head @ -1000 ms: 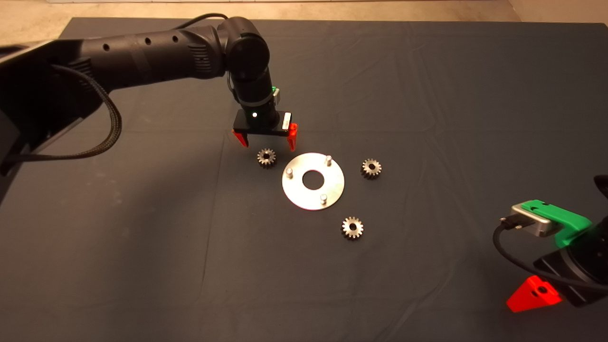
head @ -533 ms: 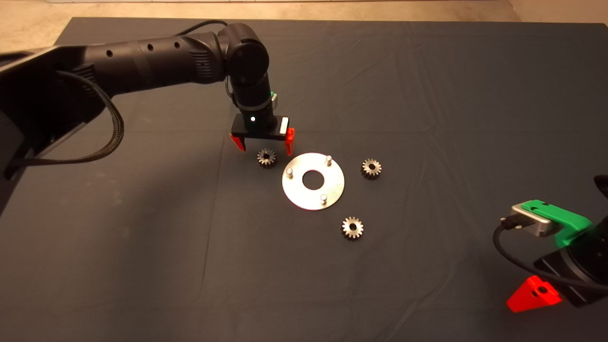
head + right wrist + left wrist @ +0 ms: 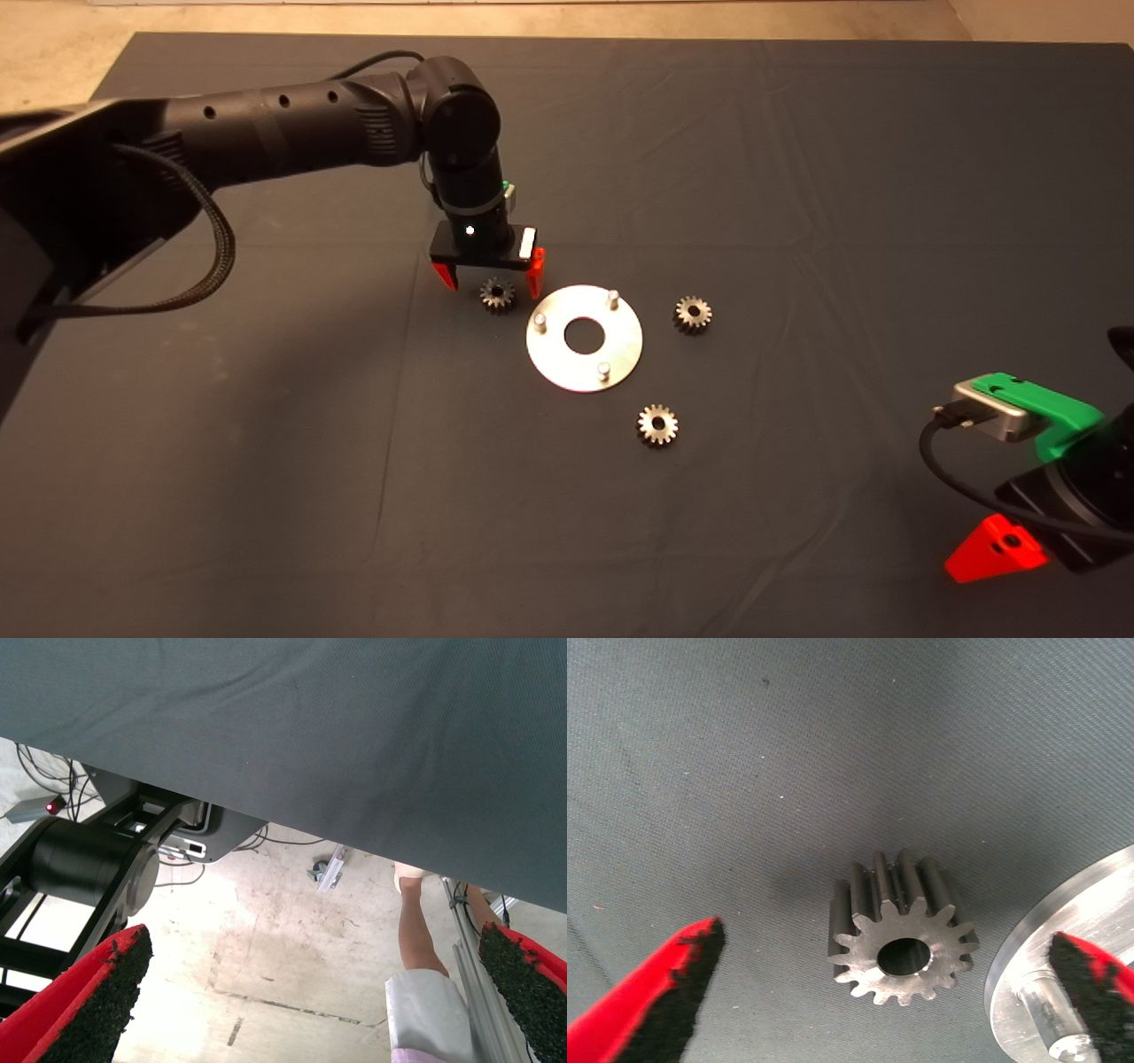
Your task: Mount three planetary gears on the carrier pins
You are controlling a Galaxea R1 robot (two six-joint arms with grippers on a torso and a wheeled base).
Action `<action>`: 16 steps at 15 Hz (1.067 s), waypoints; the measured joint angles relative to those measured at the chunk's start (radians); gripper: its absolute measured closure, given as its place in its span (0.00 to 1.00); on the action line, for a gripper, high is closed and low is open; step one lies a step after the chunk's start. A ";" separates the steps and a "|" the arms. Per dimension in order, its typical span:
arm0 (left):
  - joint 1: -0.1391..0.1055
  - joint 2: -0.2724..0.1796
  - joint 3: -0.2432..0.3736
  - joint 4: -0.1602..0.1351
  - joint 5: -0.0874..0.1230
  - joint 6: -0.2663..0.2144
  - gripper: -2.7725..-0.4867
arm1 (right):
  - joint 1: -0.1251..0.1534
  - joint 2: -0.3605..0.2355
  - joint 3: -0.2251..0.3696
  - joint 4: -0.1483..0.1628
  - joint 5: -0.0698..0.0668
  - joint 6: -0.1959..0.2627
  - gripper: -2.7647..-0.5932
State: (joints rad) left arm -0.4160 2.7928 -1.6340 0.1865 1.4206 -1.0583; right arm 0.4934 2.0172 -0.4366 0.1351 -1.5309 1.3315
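A shiny round disc (image 3: 585, 363) with a large centre hole lies mid-mat, with three carrier pins (image 3: 539, 322) standing bare on it. Three grey planetary gears lie on the mat around it: one (image 3: 497, 295) to the disc's left, one (image 3: 693, 314) to its right, one (image 3: 656, 425) in front. My left gripper (image 3: 490, 282) is open, low over the left gear, a finger on each side. In the left wrist view that gear (image 3: 902, 930) lies flat between the fingers (image 3: 664, 992), and the disc's edge (image 3: 1028, 957) shows with one pin (image 3: 1050, 1023). My right gripper (image 3: 997, 549) is parked at the lower right, open.
The dark mat (image 3: 266, 443) has creases. The right wrist view looks past the mat's edge (image 3: 310, 744) at the floor, with a black machine base (image 3: 89, 859), cables and a person's leg (image 3: 421, 939).
My left gripper has come down and slightly left, so its open fingers now straddle the left gear. The gears, disc and right arm have not moved.
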 joint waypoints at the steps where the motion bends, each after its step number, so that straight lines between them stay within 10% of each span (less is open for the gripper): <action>1: 0.000 0.000 0.000 0.000 0.000 0.001 0.11 | 0.000 0.000 0.000 0.000 0.000 0.000 0.01; 16: 0.003 0.000 -0.007 0.000 0.001 0.001 0.30 | 0.000 0.000 0.000 0.000 0.000 0.000 0.01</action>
State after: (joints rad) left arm -0.4128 2.7928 -1.6415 0.1866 1.4215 -1.0572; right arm 0.4934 2.0170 -0.4366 0.1351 -1.5309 1.3315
